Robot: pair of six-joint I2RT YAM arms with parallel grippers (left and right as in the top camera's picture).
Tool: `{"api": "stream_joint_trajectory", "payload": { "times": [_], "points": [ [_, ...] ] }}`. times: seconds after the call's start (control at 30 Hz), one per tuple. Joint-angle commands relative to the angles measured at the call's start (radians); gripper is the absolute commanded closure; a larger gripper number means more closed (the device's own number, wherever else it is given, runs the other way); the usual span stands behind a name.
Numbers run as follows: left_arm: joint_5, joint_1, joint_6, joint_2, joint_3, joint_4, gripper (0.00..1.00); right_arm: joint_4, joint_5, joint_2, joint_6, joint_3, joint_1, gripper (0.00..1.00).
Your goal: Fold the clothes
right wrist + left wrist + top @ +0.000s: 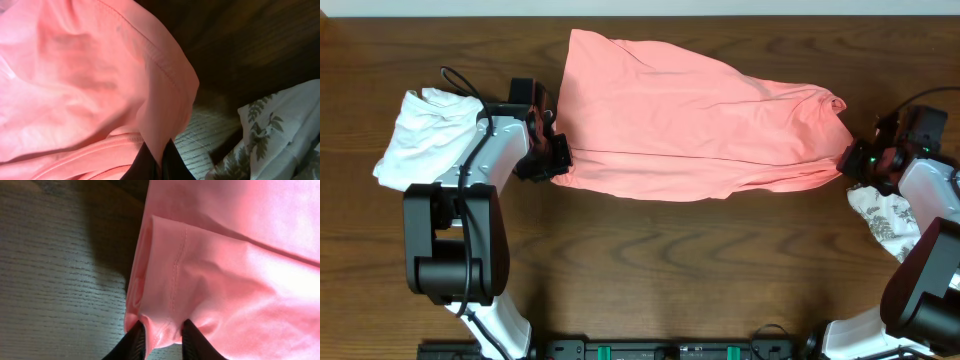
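Note:
The clothes (690, 110), a large salmon-pink garment, lie spread across the far middle of the wooden table, stretched between both arms. My left gripper (558, 158) is at the garment's near left corner. In the left wrist view a bunched fold of hemmed pink fabric (200, 270) fills the gap between the black fingers of the left gripper (162, 325). My right gripper (850, 162) is at the garment's right end. In the right wrist view the right gripper (162, 150) pinches a thin fold of the pink fabric (90, 75) tight.
A plain white garment (425, 135) lies crumpled under the left arm at the left side. A white cloth with grey leaf print (885, 215) lies by the right arm, also in the right wrist view (280, 130). Bare dark wood (670, 260) runs along the front.

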Motion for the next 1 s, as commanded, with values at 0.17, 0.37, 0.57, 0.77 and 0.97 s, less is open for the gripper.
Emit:
{"api": "stream_joint_trajectory", "payload": {
  "times": [0.17, 0.37, 0.57, 0.77, 0.97],
  "points": [
    [0.003, 0.000, 0.009, 0.000, 0.003, -0.007, 0.89, 0.000, -0.007, -0.013, -0.016, -0.006, -0.006, 0.99],
    [0.002, 0.001, 0.010, -0.004, 0.003, -0.006, 0.94, 0.000, -0.007, -0.013, -0.016, -0.006, -0.006, 0.99],
    [0.002, 0.001, 0.010, -0.064, 0.006, -0.021, 0.94, 0.000, -0.007, -0.013, -0.016, -0.006, -0.006, 0.99],
    [-0.074, 0.001, 0.009, -0.233, 0.006, -0.076, 0.94, 0.001, -0.006, -0.013, -0.016, -0.006, -0.006, 0.99],
    [-0.219, 0.003, 0.009, -0.359, 0.006, -0.101, 0.94, 0.001, 0.000, -0.013, -0.016, -0.006, -0.006, 0.99]
  ]
}}
